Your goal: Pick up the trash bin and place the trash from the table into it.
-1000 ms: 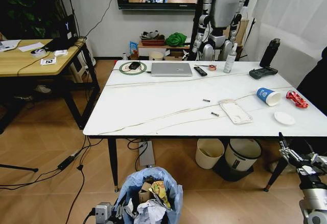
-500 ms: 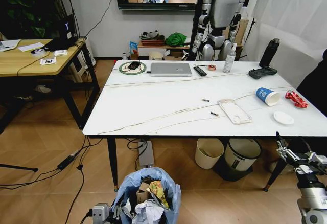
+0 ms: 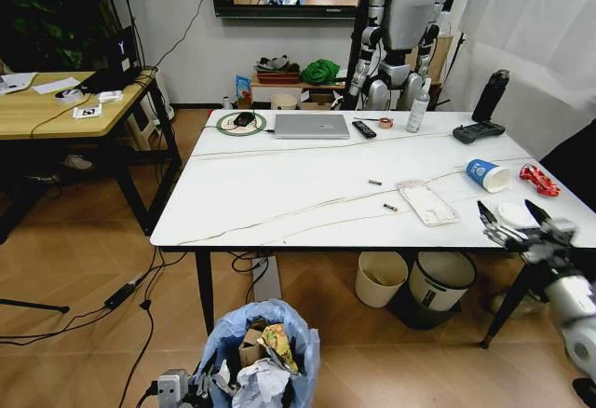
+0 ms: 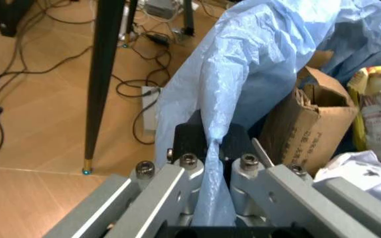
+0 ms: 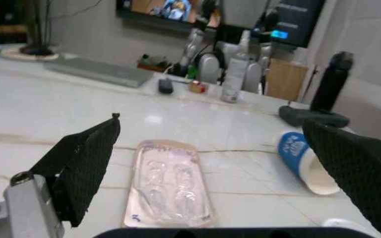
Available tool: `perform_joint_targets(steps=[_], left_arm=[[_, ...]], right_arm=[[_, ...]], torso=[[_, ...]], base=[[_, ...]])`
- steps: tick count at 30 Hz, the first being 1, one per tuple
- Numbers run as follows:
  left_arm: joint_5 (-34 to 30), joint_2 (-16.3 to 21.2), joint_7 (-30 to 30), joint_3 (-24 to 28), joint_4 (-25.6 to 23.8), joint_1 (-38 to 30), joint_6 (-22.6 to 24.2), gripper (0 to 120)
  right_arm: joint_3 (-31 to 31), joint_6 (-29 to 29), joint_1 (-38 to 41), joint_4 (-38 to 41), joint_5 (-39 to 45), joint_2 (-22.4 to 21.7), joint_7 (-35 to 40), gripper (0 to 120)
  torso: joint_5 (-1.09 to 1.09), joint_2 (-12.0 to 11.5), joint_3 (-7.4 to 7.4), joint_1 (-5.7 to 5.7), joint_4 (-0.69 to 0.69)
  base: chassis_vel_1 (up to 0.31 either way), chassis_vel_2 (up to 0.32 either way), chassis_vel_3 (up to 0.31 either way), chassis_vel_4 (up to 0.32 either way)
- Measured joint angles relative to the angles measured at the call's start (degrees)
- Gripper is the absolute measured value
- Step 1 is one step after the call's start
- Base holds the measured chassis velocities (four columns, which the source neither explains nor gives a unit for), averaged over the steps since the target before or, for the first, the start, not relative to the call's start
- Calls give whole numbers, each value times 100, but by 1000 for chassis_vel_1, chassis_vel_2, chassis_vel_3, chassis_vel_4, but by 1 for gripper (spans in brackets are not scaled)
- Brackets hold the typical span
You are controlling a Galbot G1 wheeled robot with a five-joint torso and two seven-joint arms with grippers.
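The trash bin (image 3: 264,347), lined with a crinkled light-blue bag, hangs low in front of the table (image 3: 279,194). My left gripper (image 3: 184,389) is shut on the bag's rim (image 4: 212,134). Inside the bin lie a brown cardboard piece (image 4: 316,119), a yellow wrapper (image 4: 379,106) and crumpled white paper (image 4: 356,171). My right gripper (image 3: 508,210) stands open at the table's right front edge, just over a white disc (image 3: 514,218). Beyond it are a clear flat tray (image 5: 170,188), a blue paper cup (image 5: 301,158) and a red wrapper (image 3: 540,181).
A silver laptop (image 3: 312,126), black remote (image 3: 365,129), bottles (image 3: 491,96) and a dark controller (image 3: 480,131) line the table's far side. A cream bucket (image 3: 382,278) and white bin (image 3: 440,282) stand under the table. A wooden desk (image 3: 56,105) is at left.
My right gripper has risen from below the table's edge to tabletop height beside the white disc. The bin and left gripper have shifted slightly to the left.
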Motion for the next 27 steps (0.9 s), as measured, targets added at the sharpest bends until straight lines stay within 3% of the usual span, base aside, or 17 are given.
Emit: perform_joint_targets(steps=[1, 3, 8, 15, 27], left_arm=[[0, 0, 0, 0, 0, 0, 0, 0], [-5, -69, 1, -54, -41, 9, 9, 0], [-91, -125, 1, -173, -90, 52, 5, 0], [-139, -136, -1, -197, -134, 40, 5, 0], [-188, -115, -17, -209, -179, 2, 40, 0]], right_arm=[[0, 0, 0, 0, 0, 0, 0, 100], [-571, -53, 413, -239, -301, -230, -103, 100], [-1490, 3, 1290, -909, -984, -251, -509, 100], [-1924, 78, 1844, -1529, -1157, -134, -704, 100], [-2111, 270, 2132, -2141, -1266, -74, -839, 100]], torso=[[0, 0, 0, 0, 0], [-2, 0, 0, 0, 0], [-1, 0, 0, 0, 0], [-2, 0, 0, 0, 0], [-1, 0, 0, 0, -2]], base=[[0, 0, 0, 0], [0, 0, 0, 0], [0, 0, 0, 0], [0, 0, 0, 0], [0, 0, 0, 0]])
